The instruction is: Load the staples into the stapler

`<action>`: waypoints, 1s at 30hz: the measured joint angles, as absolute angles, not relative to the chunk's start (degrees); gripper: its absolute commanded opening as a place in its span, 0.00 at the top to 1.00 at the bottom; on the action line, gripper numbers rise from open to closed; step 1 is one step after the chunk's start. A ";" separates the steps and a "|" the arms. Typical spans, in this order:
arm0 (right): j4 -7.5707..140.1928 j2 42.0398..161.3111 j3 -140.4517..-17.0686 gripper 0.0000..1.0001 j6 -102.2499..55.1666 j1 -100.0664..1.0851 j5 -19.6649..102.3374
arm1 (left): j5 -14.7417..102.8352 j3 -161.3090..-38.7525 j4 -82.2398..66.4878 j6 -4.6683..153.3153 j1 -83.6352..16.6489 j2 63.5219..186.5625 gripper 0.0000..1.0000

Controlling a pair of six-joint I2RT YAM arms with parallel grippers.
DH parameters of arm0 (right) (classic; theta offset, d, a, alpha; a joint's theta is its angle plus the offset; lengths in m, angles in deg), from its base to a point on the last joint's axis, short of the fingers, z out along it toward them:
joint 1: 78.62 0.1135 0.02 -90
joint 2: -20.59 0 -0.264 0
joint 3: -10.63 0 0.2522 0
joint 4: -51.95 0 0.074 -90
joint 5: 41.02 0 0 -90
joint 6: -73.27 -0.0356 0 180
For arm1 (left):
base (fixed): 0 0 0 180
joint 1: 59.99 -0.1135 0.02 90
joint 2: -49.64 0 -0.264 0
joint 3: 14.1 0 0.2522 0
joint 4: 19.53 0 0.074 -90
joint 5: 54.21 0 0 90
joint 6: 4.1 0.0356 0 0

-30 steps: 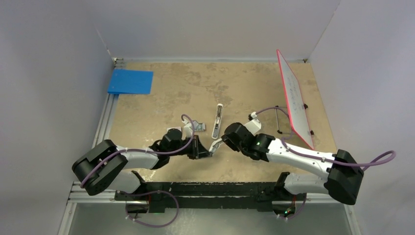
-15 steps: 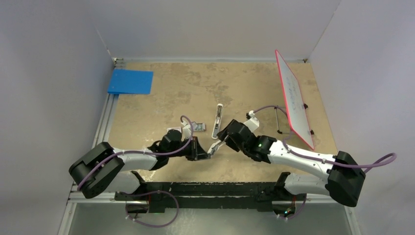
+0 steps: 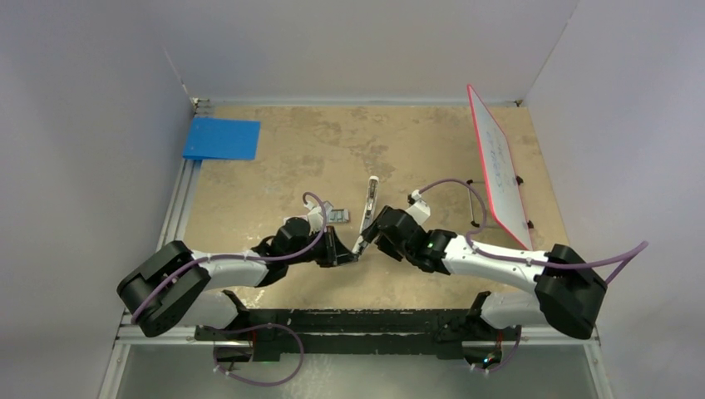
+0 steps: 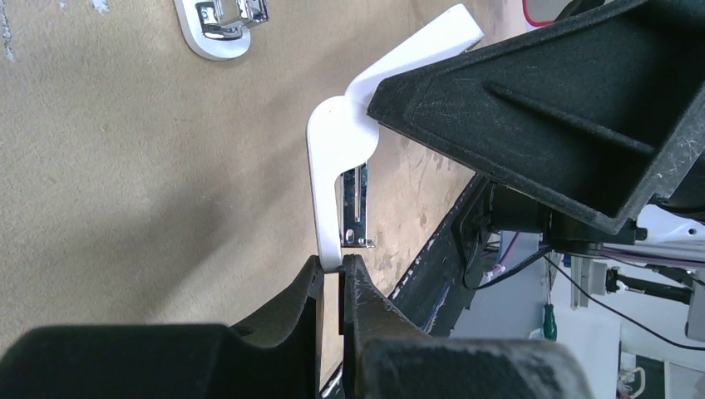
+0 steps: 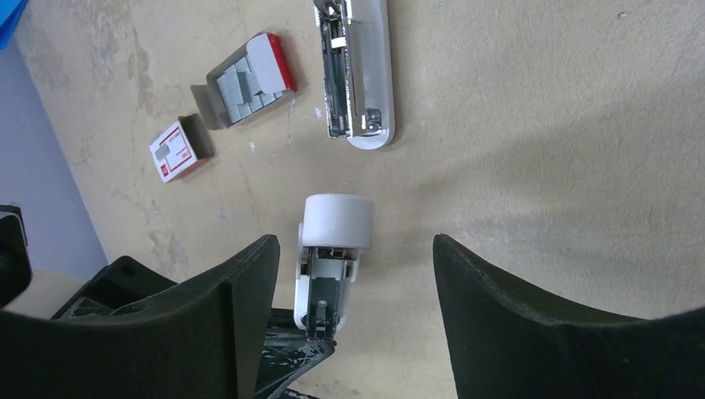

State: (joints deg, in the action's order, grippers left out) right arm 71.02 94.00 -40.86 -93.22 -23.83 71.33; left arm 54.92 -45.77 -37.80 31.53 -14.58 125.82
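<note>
Top view: the left arm [image 3: 224,266] and right arm [image 3: 490,258] reach low and inward, wrists nearly meeting near the stapler [image 3: 369,204] on the surface. Left wrist view: the left jaws pinch the short white piece [image 4: 331,141] by its tip, so it may twist free. Right wrist view: the right jaws stand wide astride it, and the staples [image 5: 245,83] lie near the stapler.

Stapler [image 5: 372,66] end past top edge

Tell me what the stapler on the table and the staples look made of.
The stapler: a smooth white shell, probably plastic, with a shiny, reflective channel inside, likely steel. The staples: dull grey flat blocks in their open box, apparently metal, though the matte look leaves that open.
</note>
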 measured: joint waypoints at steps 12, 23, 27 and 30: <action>67.39 93.91 -40.12 0.54 -96.10 -23.83 67.41 | 54.88 -45.77 -39.25 30.77 -14.58 125.82 1.00; 66.95 94.22 -39.59 0.70 -97.17 -23.81 67.65 | 55.05 -46.28 -38.87 30.38 -14.58 126.54 0.60; 70.56 94.94 -40.53 0.69 -96.69 -23.83 69.88 | 54.86 -47.13 -35.97 29.96 -14.58 126.65 0.43; 74.03 95.57 -42.06 0.68 -96.03 -23.88 72.24 | 54.37 -47.30 -32.97 29.94 -14.58 125.84 0.38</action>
State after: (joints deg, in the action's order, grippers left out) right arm 74.03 95.57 -42.06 -96.03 -23.88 72.24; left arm 54.37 -47.30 -32.97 29.94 -14.58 125.84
